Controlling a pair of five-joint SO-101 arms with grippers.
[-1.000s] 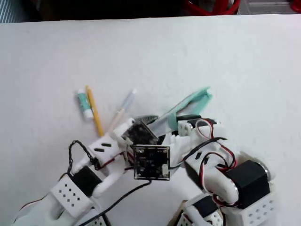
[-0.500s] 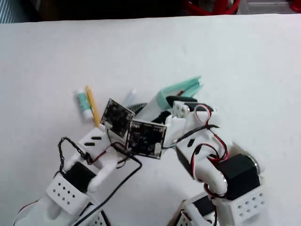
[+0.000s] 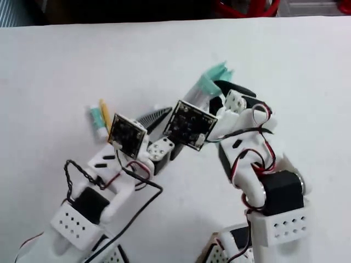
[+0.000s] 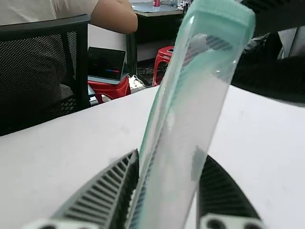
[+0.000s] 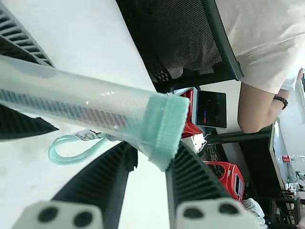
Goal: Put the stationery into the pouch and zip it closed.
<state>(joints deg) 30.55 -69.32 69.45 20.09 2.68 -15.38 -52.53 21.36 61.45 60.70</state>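
A long translucent pouch (image 3: 198,89) with teal ends is lifted off the white table (image 3: 285,71), held by my left arm. My left gripper (image 3: 156,115) is shut on its lower part; in the left wrist view the pouch (image 4: 190,109) rises steeply from between the left gripper (image 4: 169,160) fingers. My right gripper (image 3: 222,87) is open near the upper teal end; in the right wrist view the pouch (image 5: 86,102) crosses the right gripper (image 5: 152,150), with a teal pull loop (image 5: 71,152) hanging beside it. A yellow pencil (image 3: 104,110) and a green-and-white stick (image 3: 97,118) lie on the table left of the arms, partly hidden by the left wrist.
The table's far edge (image 3: 164,21) runs across the top of the high view, with red objects (image 3: 247,6) beyond it. A black mesh chair (image 4: 43,67) and a red stool (image 4: 167,55) stand past the table. Bare tabletop lies at far left and right.
Both arms have moved toward the far side with the pouch. Its teal end has risen and swung from pointing right to pointing up and away. The clear pen is now covered.
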